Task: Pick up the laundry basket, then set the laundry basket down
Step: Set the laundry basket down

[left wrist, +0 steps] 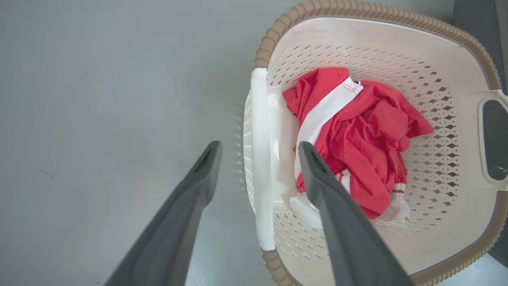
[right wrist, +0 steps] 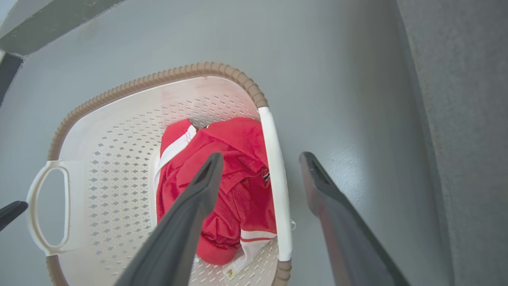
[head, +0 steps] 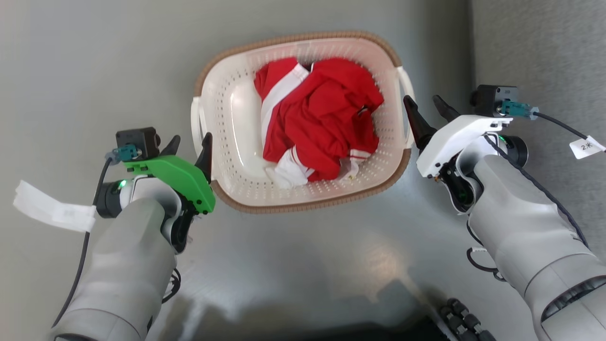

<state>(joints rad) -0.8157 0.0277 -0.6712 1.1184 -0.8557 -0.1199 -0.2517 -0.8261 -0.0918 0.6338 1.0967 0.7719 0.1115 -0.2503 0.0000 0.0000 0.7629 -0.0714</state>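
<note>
The laundry basket [head: 227, 109] is cream-white and perforated with a brown woven rim, standing on the grey floor and holding a red and white garment [head: 322, 118]. My left gripper [head: 189, 144] is open at the basket's left side; in the left wrist view the left gripper [left wrist: 260, 149] straddles the white loop handle [left wrist: 260, 159] without closing on it. My right gripper [head: 428, 106] is open at the basket's right side, and in the right wrist view the right gripper [right wrist: 260, 159] has one finger on either side of the other handle [right wrist: 276, 182].
A darker, rough-textured grey strip [head: 539, 47] runs along the right of the smooth floor [head: 94, 57]. A dark part of my base [head: 464, 322] sits at the bottom edge. A white tag [head: 587, 146] hangs from the right wrist cable.
</note>
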